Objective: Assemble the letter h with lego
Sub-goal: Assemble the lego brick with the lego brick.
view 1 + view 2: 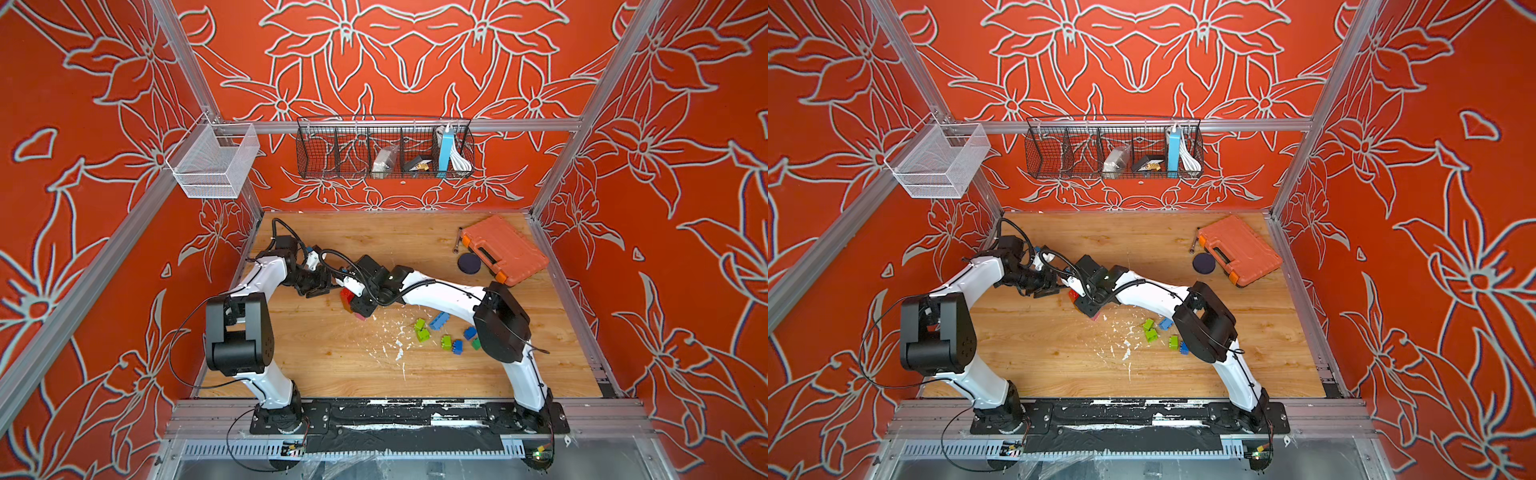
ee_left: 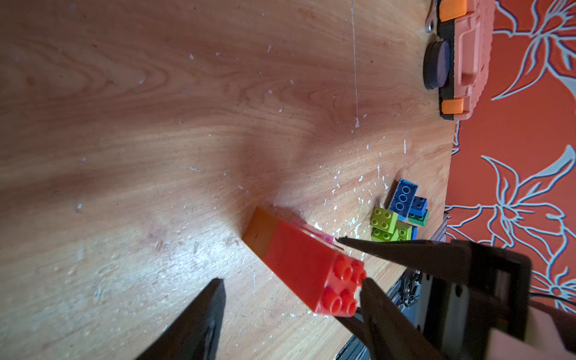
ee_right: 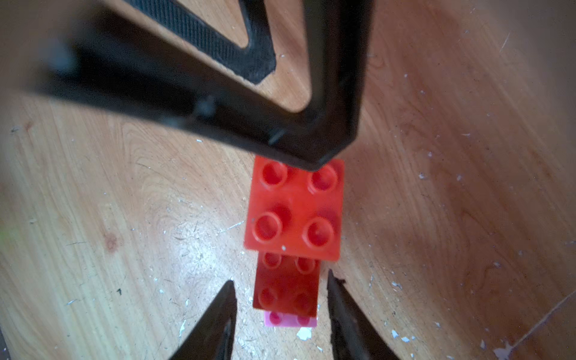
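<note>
Crowded little build spot

The red lego tower (image 2: 299,265) stands upright on a brown brick (image 2: 260,229), centre-left on the wood tabletop (image 1: 332,357). A lower red brick (image 3: 286,286) and a pink brick (image 3: 290,321) are tucked against it. The left gripper (image 2: 291,280) is spread wide, one finger right at the tower's top. The right gripper (image 3: 280,277) straddles the lower red brick, jaws apart, with a gap showing. From above, the right arm's wrist hides most of the build. The loose green and blue bricks (image 1: 446,332) sit by the right arm, with the orange case (image 1: 505,249) and dark disc (image 1: 468,264) far back. The wood is scuffed, with white flecks, and the walls (image 1: 83,124) are red and flowery.
</note>
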You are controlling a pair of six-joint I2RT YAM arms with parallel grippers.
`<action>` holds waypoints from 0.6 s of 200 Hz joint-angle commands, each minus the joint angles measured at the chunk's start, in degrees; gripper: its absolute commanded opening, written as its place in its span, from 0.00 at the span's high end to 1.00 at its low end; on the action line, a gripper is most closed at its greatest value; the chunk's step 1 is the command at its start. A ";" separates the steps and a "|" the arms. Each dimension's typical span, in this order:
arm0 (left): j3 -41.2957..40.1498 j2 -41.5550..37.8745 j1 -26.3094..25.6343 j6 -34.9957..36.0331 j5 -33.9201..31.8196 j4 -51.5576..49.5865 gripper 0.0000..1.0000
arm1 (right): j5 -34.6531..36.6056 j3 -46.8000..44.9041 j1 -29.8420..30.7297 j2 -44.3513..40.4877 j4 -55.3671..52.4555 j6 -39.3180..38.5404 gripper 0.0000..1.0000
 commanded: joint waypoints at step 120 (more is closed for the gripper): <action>-0.47 0.94 -1.44 3.38 0.65 -2.63 0.31 | -1.16 -0.46 -0.50 1.99 -0.25 -0.52 0.58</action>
